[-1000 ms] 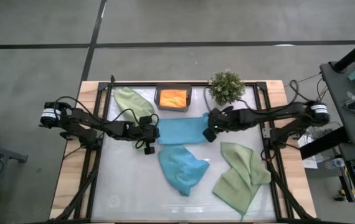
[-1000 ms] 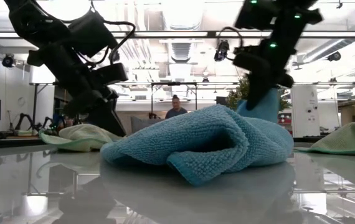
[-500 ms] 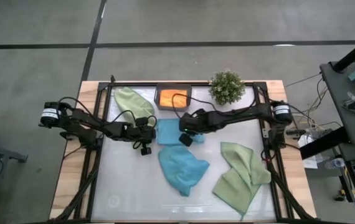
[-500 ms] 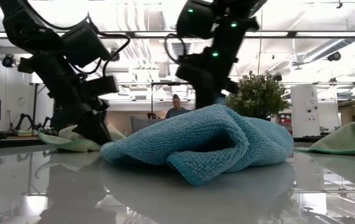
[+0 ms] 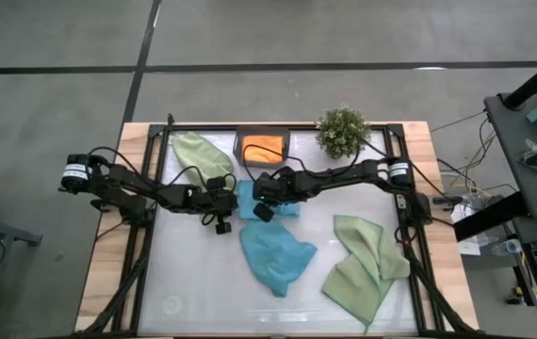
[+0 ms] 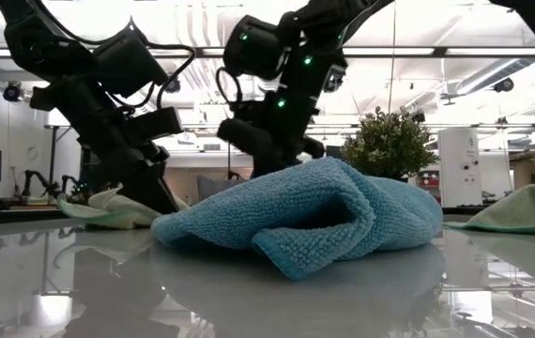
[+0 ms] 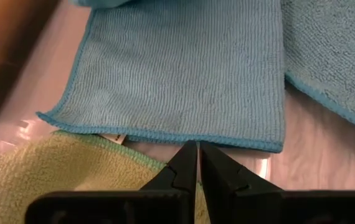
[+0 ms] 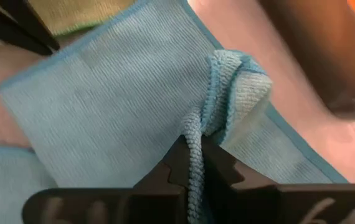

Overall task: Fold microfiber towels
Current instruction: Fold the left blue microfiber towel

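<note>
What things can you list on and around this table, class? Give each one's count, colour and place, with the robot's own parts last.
Teal-blue microfiber towels: two; one flat at table centre, being folded; one crumpled nearer the front.
Light sage green microfiber towels: two; one at back left, one at front right.
Orange microfiber towel: one, in the tray.
Small dark grey rectangular tray: one, back centre.
Bushy green potted plant: one, back right.
Person: one, far behind the table.
Left gripper: shut, at the flat teal towel's left edge.
Right gripper: shut on that towel's edge.
</note>
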Robot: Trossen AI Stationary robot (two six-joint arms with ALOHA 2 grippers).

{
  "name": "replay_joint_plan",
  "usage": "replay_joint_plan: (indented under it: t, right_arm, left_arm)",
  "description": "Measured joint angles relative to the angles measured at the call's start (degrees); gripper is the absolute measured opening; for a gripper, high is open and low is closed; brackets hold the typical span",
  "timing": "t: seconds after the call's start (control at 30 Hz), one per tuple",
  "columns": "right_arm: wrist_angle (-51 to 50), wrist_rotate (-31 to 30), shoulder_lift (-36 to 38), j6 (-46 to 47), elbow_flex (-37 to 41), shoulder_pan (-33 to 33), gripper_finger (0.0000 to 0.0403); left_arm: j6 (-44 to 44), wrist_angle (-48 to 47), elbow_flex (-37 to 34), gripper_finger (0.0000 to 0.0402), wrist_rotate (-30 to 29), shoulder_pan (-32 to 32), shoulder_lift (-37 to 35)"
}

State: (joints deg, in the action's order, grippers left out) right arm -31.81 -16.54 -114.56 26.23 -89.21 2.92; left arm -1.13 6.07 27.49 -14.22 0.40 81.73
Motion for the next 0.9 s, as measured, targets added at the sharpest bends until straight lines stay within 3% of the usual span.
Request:
replay_joint_plan:
  t: [0.17,0.4,0.6,0.9]
  right_arm:
    - [1.11,0.00,-1.77,-0.26,-1.61,0.24,0.0034]
    - [6.11,0.55,-1.81,-2.04,-1.68,0.37,0.0117]
    - [12.07,6.58,-1.81,-5.86,-1.68,0.19,0.0178]
    - [14.01,10.68,-1.09,-12.82,-2.09,-0.39,0.0219]
  left_arm:
    - [0.00,0.31,0.00,0.0005,0.00,0.00,0.00]
    - [-0.02,1.19,0.00,0.0005,0.00,0.00,0.00]
    - [-0.04,1.35,0.00,0.0005,0.00,0.00,0.00]
    - [-0.11,1.24,0.00,0.0005,0.02,0.00,0.00]
